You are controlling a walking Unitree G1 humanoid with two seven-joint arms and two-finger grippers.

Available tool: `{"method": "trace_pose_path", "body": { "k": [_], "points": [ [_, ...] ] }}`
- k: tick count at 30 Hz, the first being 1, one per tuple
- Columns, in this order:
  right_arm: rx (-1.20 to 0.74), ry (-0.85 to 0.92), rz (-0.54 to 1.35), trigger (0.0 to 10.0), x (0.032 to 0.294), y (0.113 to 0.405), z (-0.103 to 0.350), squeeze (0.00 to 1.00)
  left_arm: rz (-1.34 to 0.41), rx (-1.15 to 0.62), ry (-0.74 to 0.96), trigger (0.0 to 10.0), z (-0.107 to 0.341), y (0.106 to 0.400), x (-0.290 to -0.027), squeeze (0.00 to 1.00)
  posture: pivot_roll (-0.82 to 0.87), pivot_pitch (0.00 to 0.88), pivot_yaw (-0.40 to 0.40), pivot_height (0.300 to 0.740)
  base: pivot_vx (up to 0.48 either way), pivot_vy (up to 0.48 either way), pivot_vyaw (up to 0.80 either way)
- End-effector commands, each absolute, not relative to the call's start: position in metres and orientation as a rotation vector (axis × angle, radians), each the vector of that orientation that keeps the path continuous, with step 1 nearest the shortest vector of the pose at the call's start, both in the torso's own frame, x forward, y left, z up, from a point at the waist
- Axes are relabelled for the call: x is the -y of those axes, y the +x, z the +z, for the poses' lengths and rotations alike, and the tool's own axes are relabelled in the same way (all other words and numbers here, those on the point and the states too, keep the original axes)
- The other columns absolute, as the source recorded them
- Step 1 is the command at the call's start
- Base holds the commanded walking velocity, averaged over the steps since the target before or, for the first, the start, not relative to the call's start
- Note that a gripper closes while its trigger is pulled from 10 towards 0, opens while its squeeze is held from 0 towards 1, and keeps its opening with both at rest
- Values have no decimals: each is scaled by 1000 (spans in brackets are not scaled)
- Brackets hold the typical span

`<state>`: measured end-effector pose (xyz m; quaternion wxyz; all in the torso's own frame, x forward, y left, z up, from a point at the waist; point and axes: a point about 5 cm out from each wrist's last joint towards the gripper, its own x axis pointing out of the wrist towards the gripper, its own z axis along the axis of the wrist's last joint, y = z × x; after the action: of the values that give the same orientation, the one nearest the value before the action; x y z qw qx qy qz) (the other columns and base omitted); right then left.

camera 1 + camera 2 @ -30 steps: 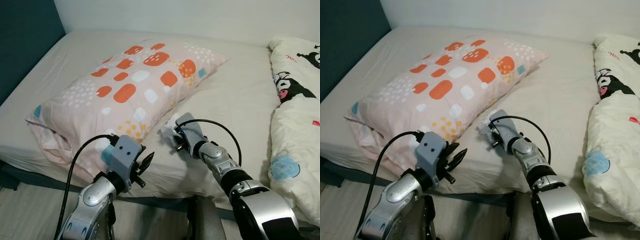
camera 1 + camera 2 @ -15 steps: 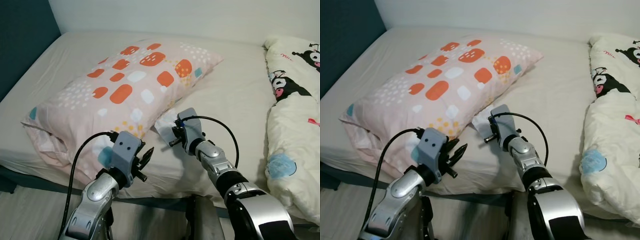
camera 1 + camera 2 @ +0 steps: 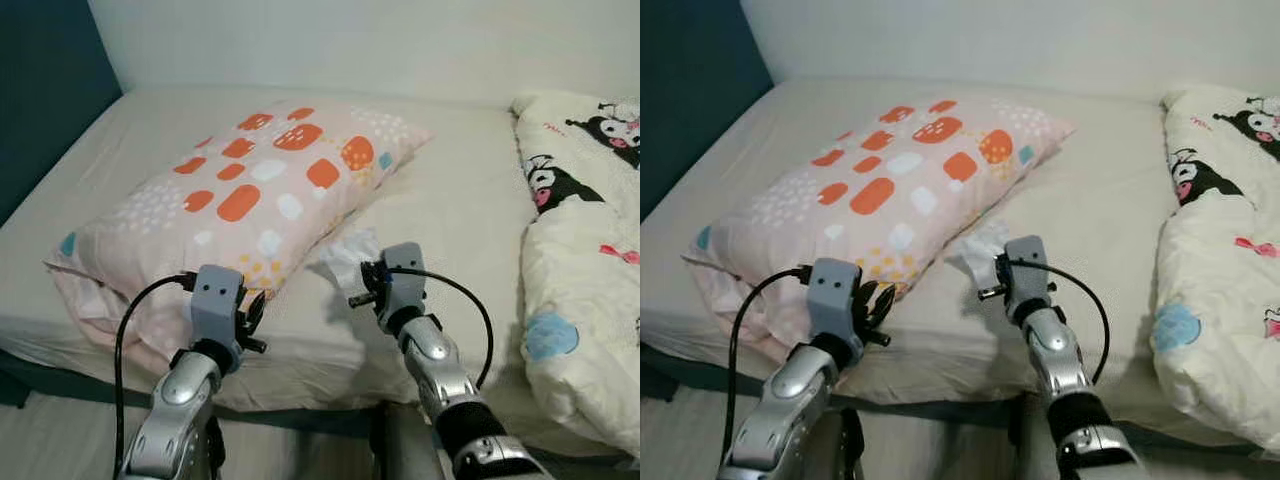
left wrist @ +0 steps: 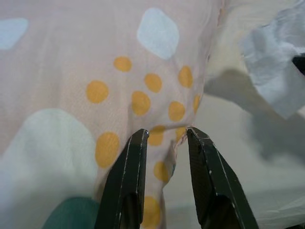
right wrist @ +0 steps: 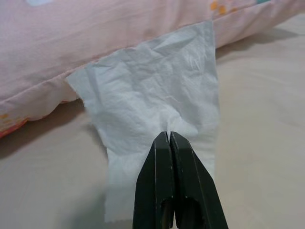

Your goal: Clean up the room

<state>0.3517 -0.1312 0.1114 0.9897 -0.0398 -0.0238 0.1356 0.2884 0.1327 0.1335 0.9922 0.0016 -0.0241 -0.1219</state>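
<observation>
From the left eye view we saw a pink pillow [image 3: 255, 205] with orange, white and yellow patches lying aslant on the beige bed [image 3: 470, 210]. A crumpled white tissue [image 3: 348, 258] hung from the right gripper just beside the pillow's near long edge, its far side clear of the pillow. The right gripper [image 3: 362, 283] sat at the tissue's near edge, and the left gripper [image 3: 250, 322] was at the pillow's near corner. A cream quilt [image 3: 580, 250] printed with black cartoon figures was heaped well apart from the pillow, on the robot's right.

The right eye view gave us the same scene, the tissue held up in the right gripper.

In the left wrist view our two black fingers [image 4: 131, 176] stood a narrow gap apart with the pillow's yellow-dotted edge between them; we could not tell whether they pressed it. The tissue showed beyond the pillow's edge.

In the right wrist view the jaws were closed tight together on the near part of the tissue, a thin, wrinkled sheet whose far edge was clear of the pillow's seam
</observation>
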Motion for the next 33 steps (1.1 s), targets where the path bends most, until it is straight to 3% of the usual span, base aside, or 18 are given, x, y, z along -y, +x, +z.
{"method": "trace_pose_path", "body": {
  "k": [1, 15, 33],
  "points": [
    [31, -66, 260, 10000, 133, 348, 105, 0, -249, 21, 3, 10000, 125, 287, -130, 0, 0, 122, -34, 529, 0, 0, 0],
    [78, -83, 194, 10000, 138, 339, 116, 0, -134, 39, 29, 10000, 125, 294, -135, 0, 7, 93, -39, 529, 0, 0, 0],
    [61, -73, 210, 10000, 133, 333, 114, 0, -125, 42, 30, 10000, 122, 293, -133, 0, 7, 81, -44, 609, 0, 0, 0]
  ]
}}
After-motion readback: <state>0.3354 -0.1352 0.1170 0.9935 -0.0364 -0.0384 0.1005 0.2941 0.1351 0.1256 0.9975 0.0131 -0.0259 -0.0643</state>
